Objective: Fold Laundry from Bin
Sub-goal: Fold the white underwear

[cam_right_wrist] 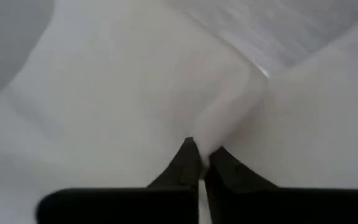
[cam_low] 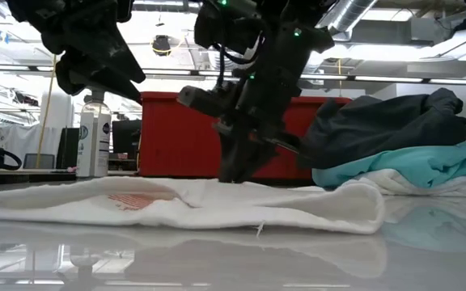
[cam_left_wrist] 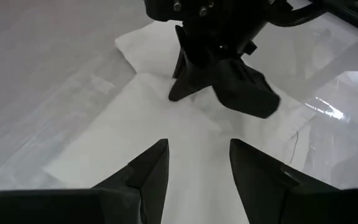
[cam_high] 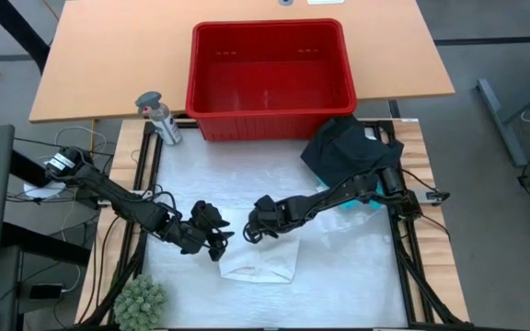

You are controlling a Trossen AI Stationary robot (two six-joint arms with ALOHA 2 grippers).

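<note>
- The small white garment [cam_high: 260, 264] lies flat on the glossy table cover, in front of the red bin [cam_high: 270, 78] and well apart from it; the bin looks empty
- The right gripper [cam_high: 258, 230] is down on the garment's middle, its fingers pinched almost together with a ridge of white cloth nipped between the tips
- The left gripper [cam_high: 217, 241] hovers well above the same piece near its left corner, jaws partly apart and holding nothing
- Judged from its drape, the cloth is light, limp and thin: it will sag and slide on the slick cover, so take it at an edge or corner and lift both ends together
- A black garment [cam_high: 350, 142] sits on a turquoise shirt [cam_low: 411, 168] at the right, a spray bottle [cam_high: 159, 118] stands by the bin
</note>
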